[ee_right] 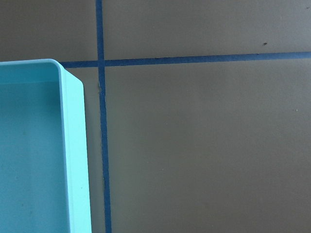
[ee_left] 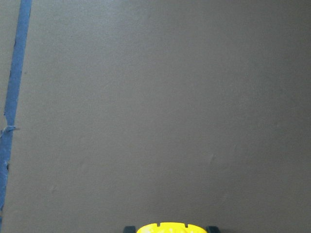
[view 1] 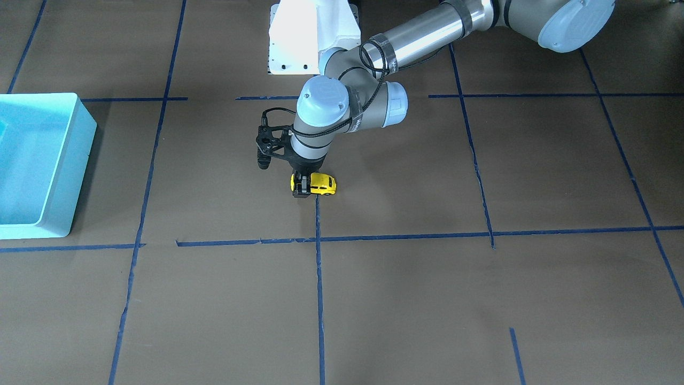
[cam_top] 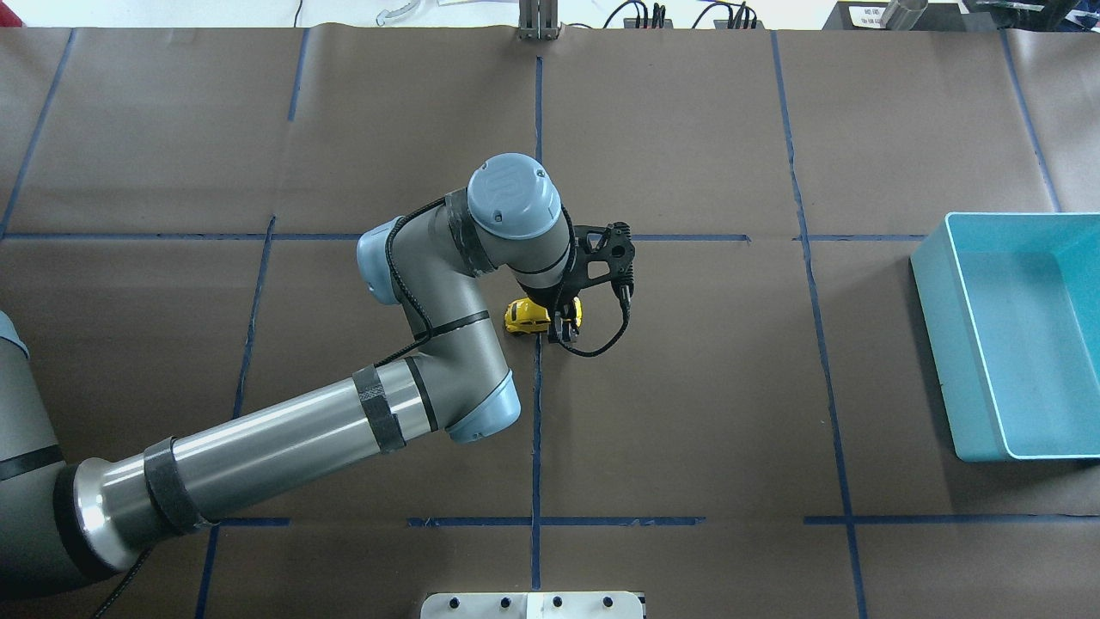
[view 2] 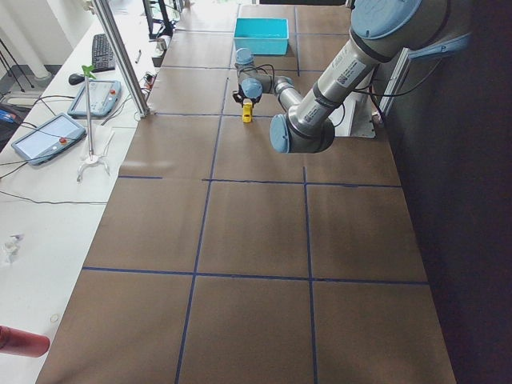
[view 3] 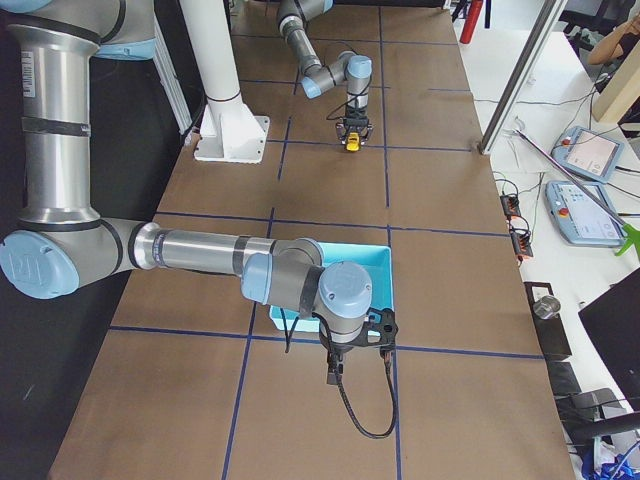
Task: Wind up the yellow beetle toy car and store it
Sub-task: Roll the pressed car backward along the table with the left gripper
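The left arm (cam_top: 284, 447) has silver-grey tubes, pale blue joint caps (cam_top: 513, 196), a black cable (cam_top: 593, 353) and black tool (view 1: 302, 188).

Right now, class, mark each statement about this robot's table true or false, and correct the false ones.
1. The small yellow beetle-shaped toy car lies inside the light blue plastic bin. False: it stands on the brown table, apart from the bin.
2. The left pincer grips the car. True.
3. The bin stands on the robot's right. True.
4. The table's tape lines are red. False: blue.
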`<action>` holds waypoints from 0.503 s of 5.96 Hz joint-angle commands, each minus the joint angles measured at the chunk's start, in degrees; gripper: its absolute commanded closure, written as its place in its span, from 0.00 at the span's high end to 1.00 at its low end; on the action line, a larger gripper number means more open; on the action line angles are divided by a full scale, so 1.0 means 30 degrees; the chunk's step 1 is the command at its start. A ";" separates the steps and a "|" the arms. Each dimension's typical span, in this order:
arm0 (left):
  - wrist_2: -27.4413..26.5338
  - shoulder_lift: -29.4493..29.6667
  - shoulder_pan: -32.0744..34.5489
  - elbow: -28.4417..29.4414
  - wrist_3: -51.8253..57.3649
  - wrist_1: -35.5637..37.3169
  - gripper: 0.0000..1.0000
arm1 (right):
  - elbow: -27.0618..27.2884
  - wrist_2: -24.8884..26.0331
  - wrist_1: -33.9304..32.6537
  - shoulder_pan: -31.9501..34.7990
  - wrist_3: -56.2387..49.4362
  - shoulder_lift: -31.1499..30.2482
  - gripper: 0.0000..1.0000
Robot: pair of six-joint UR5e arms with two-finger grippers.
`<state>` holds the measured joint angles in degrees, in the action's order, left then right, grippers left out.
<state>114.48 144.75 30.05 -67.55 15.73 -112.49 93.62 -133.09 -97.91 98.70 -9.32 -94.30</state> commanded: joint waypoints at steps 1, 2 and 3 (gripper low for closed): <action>0.0042 -0.0900 0.0034 -0.0770 0.0000 -0.0293 0.04 | 0.0025 -0.0081 0.0000 0.0000 0.0000 -0.0001 1.00; 0.0042 -0.1340 0.0034 -0.1180 0.0029 -0.0295 0.04 | -0.0004 -0.0081 0.0000 0.0000 0.0000 -0.0001 1.00; 0.0042 -0.1867 0.0034 -0.1677 0.0029 -0.0411 0.04 | -0.0004 -0.0081 0.0000 0.0000 0.0000 -0.0001 1.00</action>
<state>114.61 140.59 30.14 -71.23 15.80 -113.45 93.63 -133.32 -97.91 98.70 -9.32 -94.31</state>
